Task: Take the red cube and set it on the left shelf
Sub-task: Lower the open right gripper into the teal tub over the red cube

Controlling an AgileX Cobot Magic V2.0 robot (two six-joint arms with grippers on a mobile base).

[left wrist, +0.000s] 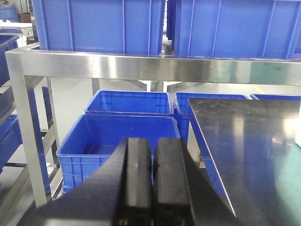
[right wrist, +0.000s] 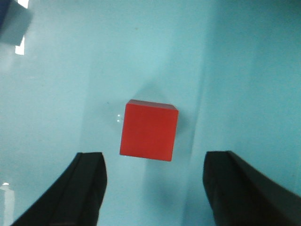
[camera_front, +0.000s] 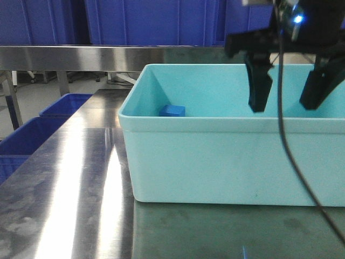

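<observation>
Two large dark blue ribbed crates (left wrist: 94,23) stand side by side on the left shelf (left wrist: 141,66), a stainless-steel rack whose flat front bar (camera_front: 81,56) runs across the back of the front view, above and behind the worktop. Several lower crates (left wrist: 127,136), also blue and open-topped, sit beneath and beside that rack. The steel worktop (camera_front: 70,189) stretches toward the camera, shiny with streaks of reflected light. It carries a pale cyan tub (camera_front: 215,162) whose near wall fills much of the front view. Over the right part of the tub hang the right fingers (camera_front: 259,86), black, pointing down and set wide apart, their tips seen against the tub's far wall. A dark cable (camera_front: 283,135) droops in front of them and down across the tub's near wall. The left fingers (left wrist: 138,179) are pressed together with nothing between them, held off the left edge of the worktop and facing the rack. The red cube (right wrist: 148,131) rests on the tub floor; the right wrist view shows it between the two parted fingers and slightly beyond their tips, touching neither. A small blue block (camera_front: 172,111) lies on the tub floor toward the far left corner, well apart from the right fingers
</observation>
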